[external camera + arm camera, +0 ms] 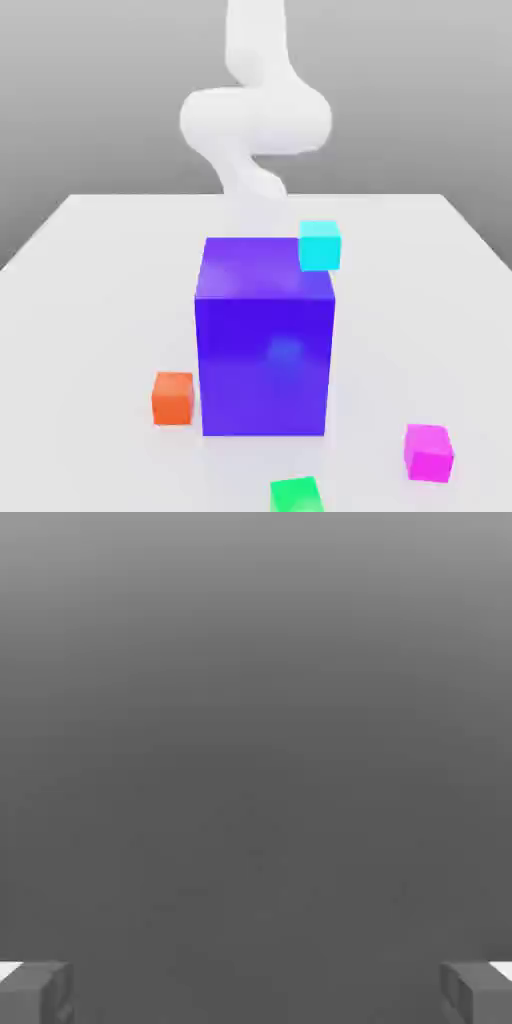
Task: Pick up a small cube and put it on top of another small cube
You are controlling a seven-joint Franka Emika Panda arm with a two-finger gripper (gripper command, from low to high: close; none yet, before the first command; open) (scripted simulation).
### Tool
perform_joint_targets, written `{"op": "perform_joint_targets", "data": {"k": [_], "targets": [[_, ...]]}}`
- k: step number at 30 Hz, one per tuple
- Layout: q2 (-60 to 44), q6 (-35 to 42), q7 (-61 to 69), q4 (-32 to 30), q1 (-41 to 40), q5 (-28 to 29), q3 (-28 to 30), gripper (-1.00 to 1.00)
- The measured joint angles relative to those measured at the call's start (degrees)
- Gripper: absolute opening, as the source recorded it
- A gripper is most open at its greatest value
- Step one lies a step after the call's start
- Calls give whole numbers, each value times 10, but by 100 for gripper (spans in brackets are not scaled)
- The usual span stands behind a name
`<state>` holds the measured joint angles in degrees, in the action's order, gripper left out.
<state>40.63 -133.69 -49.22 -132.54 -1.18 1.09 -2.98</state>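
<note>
With the claw (256, 992) spread wide and empty, the magenta cube (429, 451) sits near right on the worktop (90, 300), so reaching past the tall blue block (265, 340) risks a collision.

White arm raised at the far side, tool spread wide.

In the exterior view the white arm (255, 115) comes down from the top centre, swells into a thick rounded elbow lying crosswise, then narrows into a slimmer link that bends downward toward the near side. In the hand view the tool (256, 992) stands fully spread: its two grey fingertips (35, 992) sit far apart at opposite sides, with nothing between them.
</note>
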Motion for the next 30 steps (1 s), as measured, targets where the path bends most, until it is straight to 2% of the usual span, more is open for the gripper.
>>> {"op": "perform_joint_targets", "data": {"k": [9, 16, 22, 27, 30], "targets": [[-189, -70, -135, -28, -30, 56, -103, 0], [-336, -122, -248, -49, -29, 113, -158, 0], [-459, -168, -333, -67, 10, 144, -170, 0], [-553, -213, -379, -83, 38, 137, -181, 0], [-615, -255, -412, -74, 67, 170, -152, 0]]}}
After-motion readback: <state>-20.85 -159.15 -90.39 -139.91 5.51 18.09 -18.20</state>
